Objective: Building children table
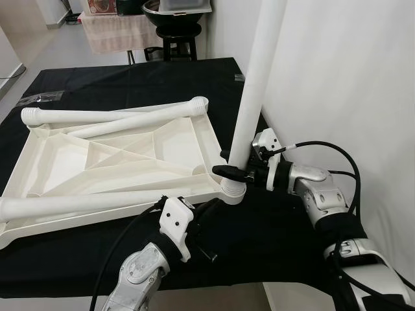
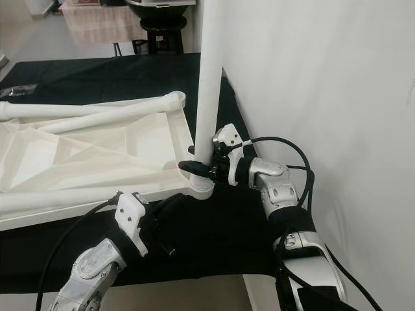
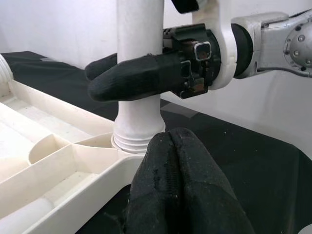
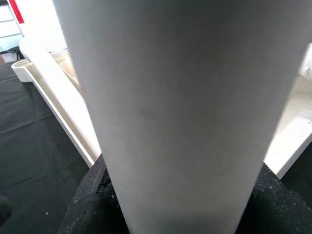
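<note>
Black cloth (image 1: 272, 240) covers the bench where a robot assembles a child's table, the white tabletop (image 1: 117, 159) lying upside down with its ribbed underside showing. Nearest the camera, the left gripper (image 1: 211, 208) rests with its jaws pressed together and holding nothing, their tips against the tabletop's near rim just short of the corner socket (image 1: 232, 192). Directly beyond those jaws, one white leg (image 1: 253, 91) stands almost upright in that socket, leaning a little away from the tabletop. The right gripper (image 1: 235, 171) has its jaws clamped around the leg low down, just above the threaded collar, one finger (image 3: 134, 78) wrapped across the near face. Farther off, beyond both sets of jaws, three more legs (image 1: 130, 120) lie loose across the tabletop, not yet fitted.

Judging from this, the leg is being seated or turned home. The risk lies in its tilt: if it goes in askew, the collar could bind or cross-thread, and further twisting might drag the whole tabletop across the cloth, since the left jaws only press on the rim rather than grip it. Released too early, the tall leg could topple toward the wall (image 1: 350, 78) alongside.
</note>
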Available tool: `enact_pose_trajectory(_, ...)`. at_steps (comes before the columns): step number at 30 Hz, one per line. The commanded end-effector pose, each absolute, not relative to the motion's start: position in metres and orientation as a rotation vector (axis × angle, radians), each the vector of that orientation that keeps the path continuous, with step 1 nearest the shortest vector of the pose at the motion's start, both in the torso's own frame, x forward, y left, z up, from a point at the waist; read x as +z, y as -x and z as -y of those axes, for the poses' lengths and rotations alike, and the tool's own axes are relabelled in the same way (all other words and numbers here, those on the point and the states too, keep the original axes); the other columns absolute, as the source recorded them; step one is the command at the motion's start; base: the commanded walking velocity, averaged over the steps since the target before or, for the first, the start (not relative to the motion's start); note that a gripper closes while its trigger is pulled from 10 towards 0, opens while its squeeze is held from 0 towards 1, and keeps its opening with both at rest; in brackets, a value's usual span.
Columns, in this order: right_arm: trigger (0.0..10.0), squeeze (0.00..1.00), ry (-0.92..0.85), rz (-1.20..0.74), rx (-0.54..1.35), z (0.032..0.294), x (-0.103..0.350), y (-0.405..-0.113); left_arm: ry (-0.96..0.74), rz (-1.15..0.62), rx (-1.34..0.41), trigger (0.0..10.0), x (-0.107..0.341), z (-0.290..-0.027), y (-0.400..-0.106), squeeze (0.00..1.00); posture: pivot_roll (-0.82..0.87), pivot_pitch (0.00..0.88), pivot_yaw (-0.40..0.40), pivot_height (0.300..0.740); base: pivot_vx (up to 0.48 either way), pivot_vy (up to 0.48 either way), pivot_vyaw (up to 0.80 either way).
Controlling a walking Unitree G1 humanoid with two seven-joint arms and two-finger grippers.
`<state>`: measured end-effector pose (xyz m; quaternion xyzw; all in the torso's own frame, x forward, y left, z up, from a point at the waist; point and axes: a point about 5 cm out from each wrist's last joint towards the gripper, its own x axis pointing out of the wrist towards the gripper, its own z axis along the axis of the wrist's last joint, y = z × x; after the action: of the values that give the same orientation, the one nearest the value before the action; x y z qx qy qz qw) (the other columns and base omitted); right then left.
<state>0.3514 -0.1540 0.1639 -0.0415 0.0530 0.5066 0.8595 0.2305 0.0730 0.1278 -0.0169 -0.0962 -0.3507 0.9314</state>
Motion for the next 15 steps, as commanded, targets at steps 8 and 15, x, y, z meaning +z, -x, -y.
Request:
enact_pose_trajectory(8, 0.0, 0.0, 0.177, -0.163, 0.561, 0.165, 0.127, -0.342, 0.039, 0.175, -0.717, 10.0, 0.124, -0.074, -0.228, 0.0, 0.0, 0.089, -0.029, 0.74, 0.0, 0.0, 0.0)
enact_pose_trajectory(15, 0.0, 0.0, 0.079, -0.166, 0.491, 0.117, 0.113, -0.31, 0.031, 0.17, -0.712, 10.0, 0.123, -0.075, -0.23, 0.0, 0.0, 0.075, -0.023, 0.74, 0.0, 0.0, 0.0)
